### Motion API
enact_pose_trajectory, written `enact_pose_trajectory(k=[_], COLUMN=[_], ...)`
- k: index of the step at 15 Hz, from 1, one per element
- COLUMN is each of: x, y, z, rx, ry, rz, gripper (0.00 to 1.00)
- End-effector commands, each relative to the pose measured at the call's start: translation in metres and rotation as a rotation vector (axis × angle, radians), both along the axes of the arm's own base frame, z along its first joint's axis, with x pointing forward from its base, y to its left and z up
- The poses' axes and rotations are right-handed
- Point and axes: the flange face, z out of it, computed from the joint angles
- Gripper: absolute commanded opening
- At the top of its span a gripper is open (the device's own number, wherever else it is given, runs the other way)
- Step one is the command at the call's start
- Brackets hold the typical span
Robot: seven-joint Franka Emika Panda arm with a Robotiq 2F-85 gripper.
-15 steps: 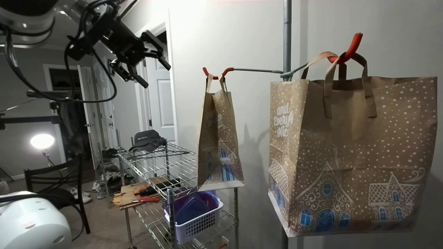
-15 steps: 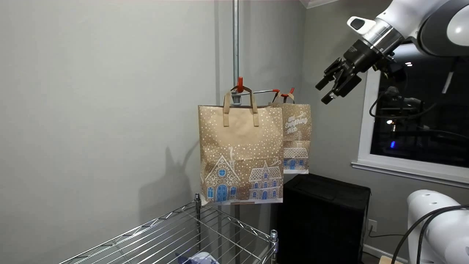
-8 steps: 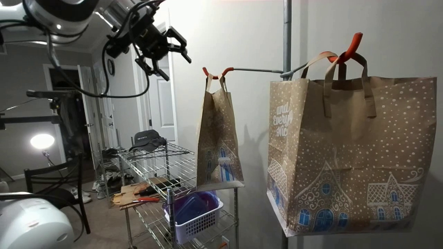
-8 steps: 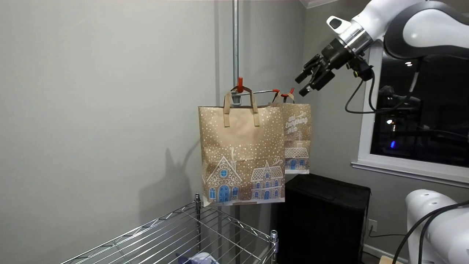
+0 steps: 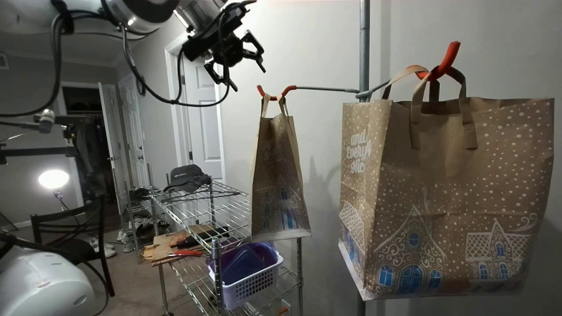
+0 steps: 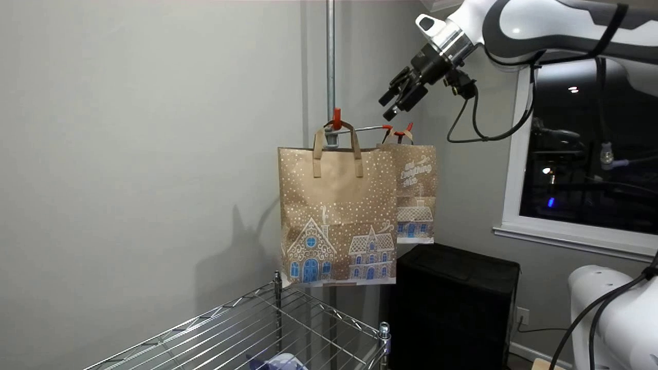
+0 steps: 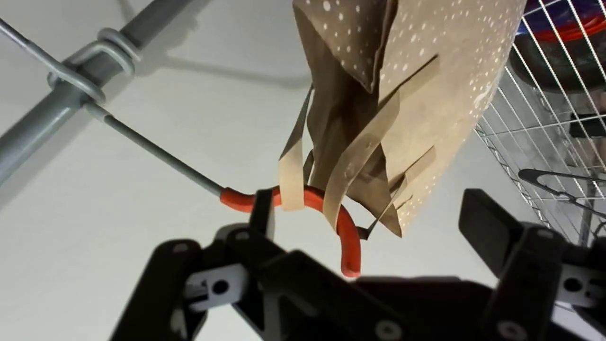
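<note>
My gripper (image 5: 249, 79) stands wide open, with nothing between its fingertips. It is up and to one side of a red hook (image 5: 288, 89), from which a brown paper bag (image 5: 276, 153) hangs by its handles. White and blue houses are printed on this bag (image 6: 336, 195). In the wrist view the hook's red tip (image 7: 350, 251) shows in the gap between the spread fingers, with two handle straps (image 7: 291, 184) looped over it; no contact is visible. A second printed bag (image 5: 461, 188) hangs from another red hook (image 5: 448, 59) farther away.
Both hooks branch from a grey vertical pole (image 5: 364, 44) by the wall. A metal wire shelf (image 6: 384, 334) stands below the nearer bag. On the rack are a cap (image 5: 186, 175) and a pale basket (image 5: 250, 285). A black covered box (image 6: 457, 298) stands beneath the farther bag.
The arm has swept toward the hook of the bag above the shelf, rightward in an exterior view and leftward in the opposite one, rising slightly. The gripper stays open; both bags hang in place.
</note>
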Motion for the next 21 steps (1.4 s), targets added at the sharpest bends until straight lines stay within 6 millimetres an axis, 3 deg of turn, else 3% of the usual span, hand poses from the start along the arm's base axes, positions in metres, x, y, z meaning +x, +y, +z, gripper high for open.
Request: enact_pose_trajectory(k=[1,6,11,21], x=[0.028,0.047,0.062,0.098], y=[0.001,-0.02,-0.041,-0.019], z=[0.013,0.018,0.006,-0.028], rx=[0.018,-0.007,0.024,0.068], ry=[0.029,0.057,0.105,0.153], rz=[0.103,0.158,0.217,0.282], gripper=[1.0,1.0,1.0,1.0])
